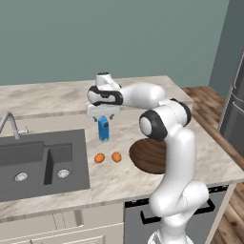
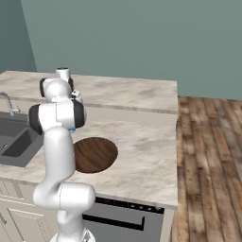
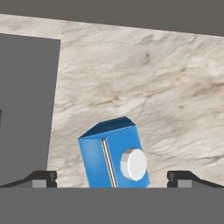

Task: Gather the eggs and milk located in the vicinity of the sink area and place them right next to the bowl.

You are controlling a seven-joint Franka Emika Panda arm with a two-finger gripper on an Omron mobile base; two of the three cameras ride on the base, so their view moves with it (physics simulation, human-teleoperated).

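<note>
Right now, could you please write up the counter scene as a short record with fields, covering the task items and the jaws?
milk: blue carton upright on the marble counter, right of the sink
eggs: two orange-brown eggs side by side on the counter, between sink and bowl, in front of the milk
bowl: dark wooden bowl at the counter's front, partly behind the arm
sink: dark double basin with faucet, left of the eggs
gripper: poised directly above the milk, jaws open, one on each side of the carton top, holding nothing
task status: milk and eggs not yet moved beside bowl

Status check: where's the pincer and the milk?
Pincer open, right above milk carton, not gripping. Both eggs on counter between sink and bowl. Nothing blocking.
</note>
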